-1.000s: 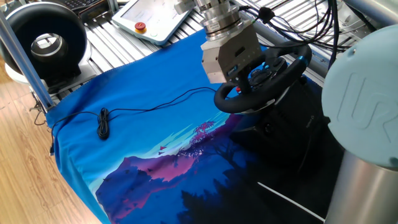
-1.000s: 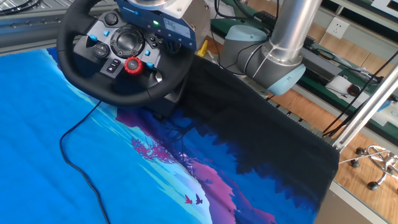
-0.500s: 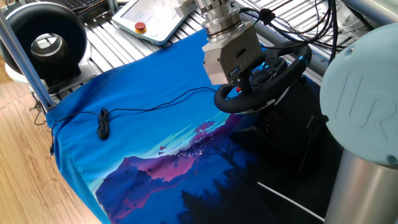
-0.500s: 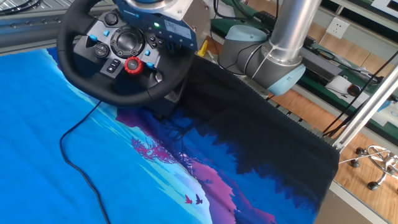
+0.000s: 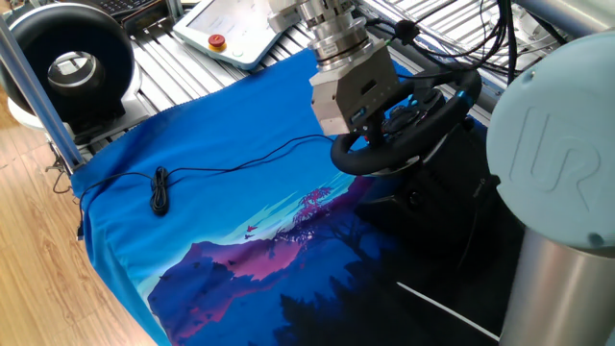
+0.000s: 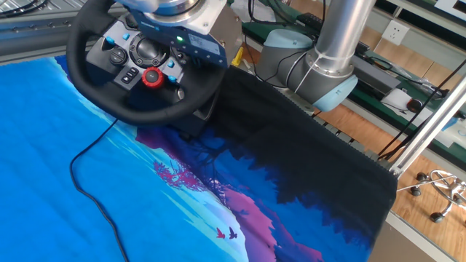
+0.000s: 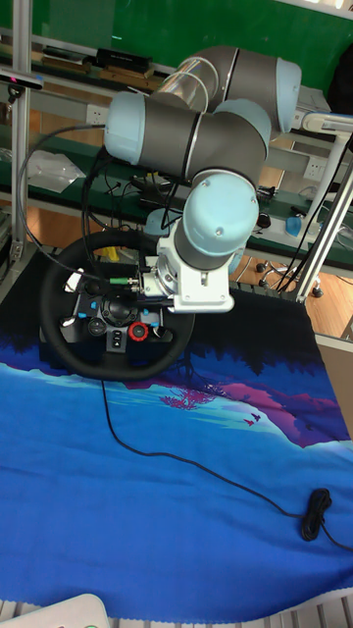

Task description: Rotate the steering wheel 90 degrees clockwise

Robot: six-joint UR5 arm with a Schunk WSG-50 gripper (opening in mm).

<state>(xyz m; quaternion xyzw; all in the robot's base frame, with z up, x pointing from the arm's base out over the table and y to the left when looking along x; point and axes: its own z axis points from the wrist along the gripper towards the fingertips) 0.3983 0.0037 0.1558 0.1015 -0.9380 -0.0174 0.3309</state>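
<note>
Blue cloth [image 5: 221, 207] printed with a purple mountain scene covers the table, spreading out below and away from the jaws in every view. Next in size, the grey arm [image 7: 201, 118] bends down over the table's far side, its base column [image 6: 331, 54] standing well behind the jaws in the other fixed view. The wheel [image 6: 135, 109], black and padded with a red button [image 6: 151, 78] on its hub, sits tilted on its base at the cloth's dark end, directly under and around the jaws. The gripper [image 5: 370, 117] comes down against the wheel's upper rim and hub; its body hides the fingertips, so whether the jaws are clamped on the rim or parted cannot be told. A black ring-shaped device [image 5: 72, 67] with a white centre stands well away from the jaws, off the cloth's corner. A pendant [image 5: 231, 34] with a red stop button lies beyond them on the slatted tabletop. A thin black cable [image 5: 231, 163] runs from beneath the wheel across the cloth to a coiled bundle [image 5: 159, 190], far from the jaws.
</note>
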